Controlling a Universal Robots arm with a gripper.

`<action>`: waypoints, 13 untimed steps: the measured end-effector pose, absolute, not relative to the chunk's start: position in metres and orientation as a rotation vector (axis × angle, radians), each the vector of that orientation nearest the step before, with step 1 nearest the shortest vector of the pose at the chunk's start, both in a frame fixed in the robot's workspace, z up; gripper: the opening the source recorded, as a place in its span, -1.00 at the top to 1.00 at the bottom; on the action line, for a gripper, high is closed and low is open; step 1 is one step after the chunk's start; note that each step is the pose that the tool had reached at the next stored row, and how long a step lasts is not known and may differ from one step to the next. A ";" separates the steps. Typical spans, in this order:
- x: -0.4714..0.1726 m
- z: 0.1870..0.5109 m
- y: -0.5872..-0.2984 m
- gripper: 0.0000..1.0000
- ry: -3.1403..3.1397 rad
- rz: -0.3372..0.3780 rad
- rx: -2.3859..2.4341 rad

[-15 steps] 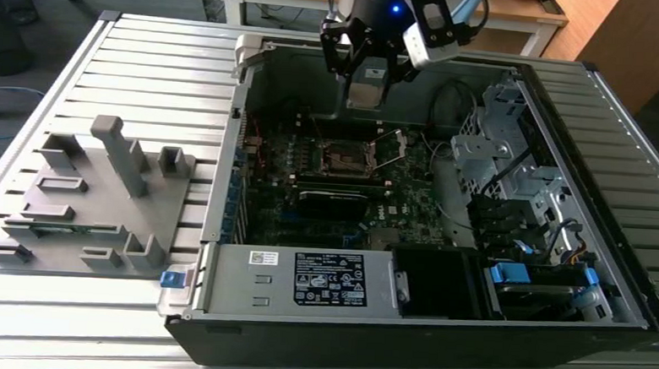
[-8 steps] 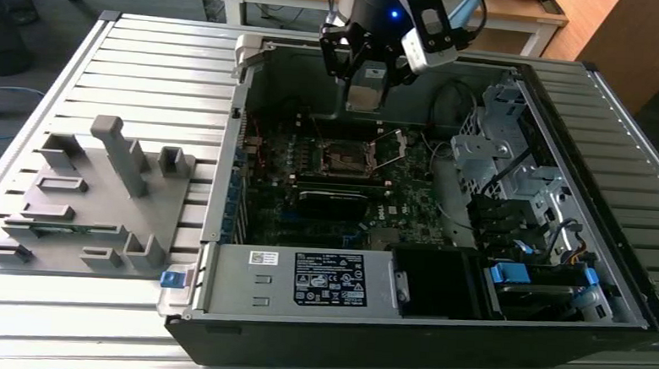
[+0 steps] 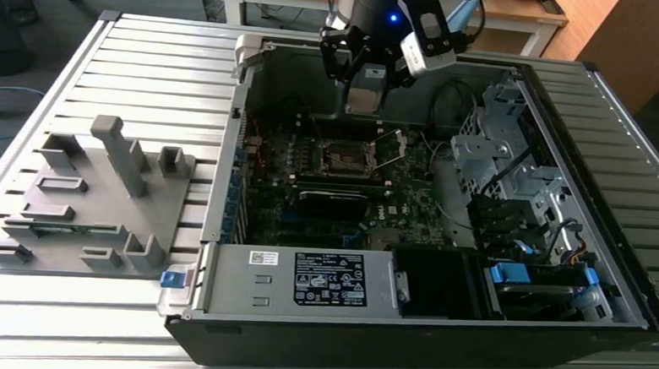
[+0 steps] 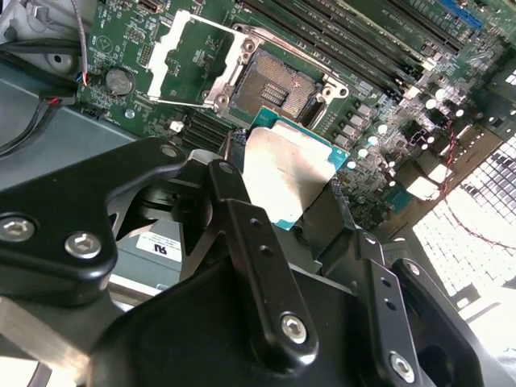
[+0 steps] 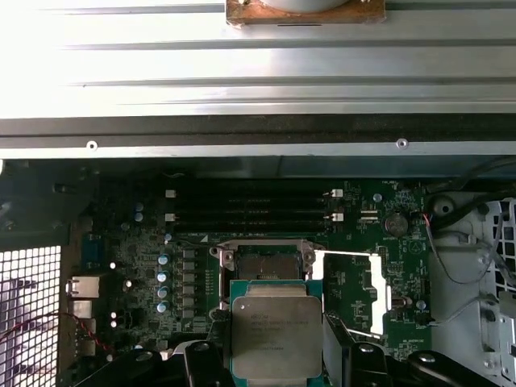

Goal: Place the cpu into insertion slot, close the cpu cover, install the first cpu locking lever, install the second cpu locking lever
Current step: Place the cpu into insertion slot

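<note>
My gripper [image 3: 367, 89] hangs inside the open computer case, shut on the cpu [image 3: 364, 99], a flat square chip with a silver-grey top. In both wrist views the cpu [image 5: 276, 334] [image 4: 286, 171] sits between the black fingers [image 5: 355, 359] [image 4: 242, 218]. It hovers above the board, apart from the insertion slot [image 3: 341, 157] [image 5: 262, 266] [image 4: 278, 85]. The slot lies bare, with a dark centre and a silvery rim. Beside the slot, the cpu cover [image 3: 391, 149] [image 5: 355, 290] [image 4: 193, 60] is swung open.
The case walls [image 3: 243, 104] ring the motherboard. A drive cage [image 3: 500, 160] and cables stand at the exterior view's right, a power supply [image 3: 324, 279] at the front. Memory slots [image 5: 250, 205] lie beyond the slot. A grey fixture [image 3: 92, 189] sits outside the case on the slatted table.
</note>
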State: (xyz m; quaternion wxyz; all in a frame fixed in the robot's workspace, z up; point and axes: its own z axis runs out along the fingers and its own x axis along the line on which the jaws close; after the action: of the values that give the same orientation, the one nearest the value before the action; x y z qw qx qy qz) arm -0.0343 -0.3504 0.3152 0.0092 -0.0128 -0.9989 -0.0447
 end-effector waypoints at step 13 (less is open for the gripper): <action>-0.034 0.304 -0.350 -0.07 -3.120 -0.140 -0.040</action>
State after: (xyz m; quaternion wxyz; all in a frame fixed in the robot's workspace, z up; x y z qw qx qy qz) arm -0.0343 -0.3503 0.3043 0.0091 -0.0128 -0.9989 -0.0449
